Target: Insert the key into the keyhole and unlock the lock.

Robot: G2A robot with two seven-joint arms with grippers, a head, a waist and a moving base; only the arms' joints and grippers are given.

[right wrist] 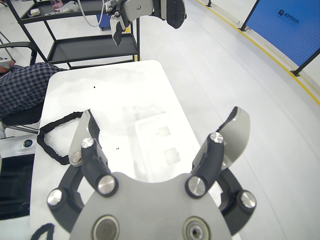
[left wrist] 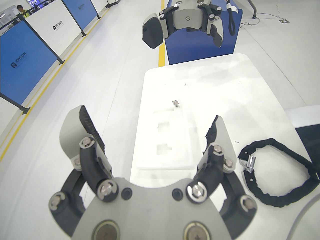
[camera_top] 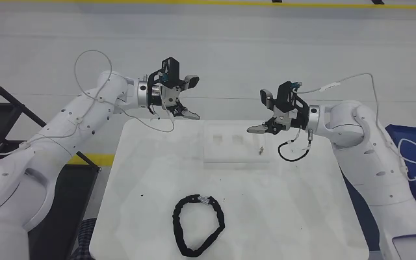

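Observation:
A black fabric-covered chain lock (camera_top: 197, 224) lies in a loop near the table's front edge, its silver lock barrel (left wrist: 250, 164) at the loop's top. A small metal key (camera_top: 261, 151) rests on the right end of a white foam block (camera_top: 237, 146) at the table's back; it is also seen in the left wrist view (left wrist: 176, 103). My left gripper (camera_top: 188, 97) hangs open above the table's back left corner. My right gripper (camera_top: 259, 112) hangs open high above the right end of the foam block. Both hold nothing.
The foam block (left wrist: 165, 141) has three square recesses. The white table (camera_top: 162, 188) is bare between foam and chain. A black wire cart (right wrist: 75, 43) stands behind the table's left side, and a person in a checked shirt (right wrist: 22, 88) sits beside it.

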